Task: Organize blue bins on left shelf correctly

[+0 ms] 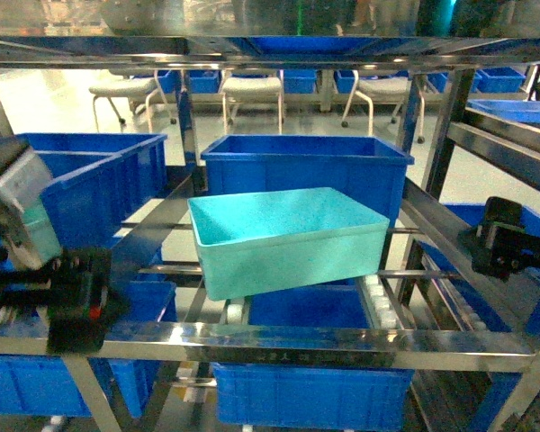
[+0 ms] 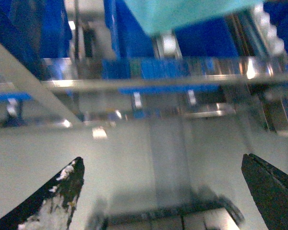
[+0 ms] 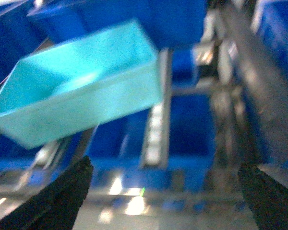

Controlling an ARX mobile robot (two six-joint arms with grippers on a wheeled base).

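Left gripper: low, in front of the left shelf, jaws wide apart, holding nothing.

Turquoise bin: middle lane of the shelf, on the roller tracks, sitting askew with its right end higher, just in front of a royal-blue bin. Not yet squared in its lane; straightening appears to remain.

Right gripper: at the shelf's right side, jaws apart, empty, well clear of the bin.

Markings: faint lettering on the front rail, unreadable.
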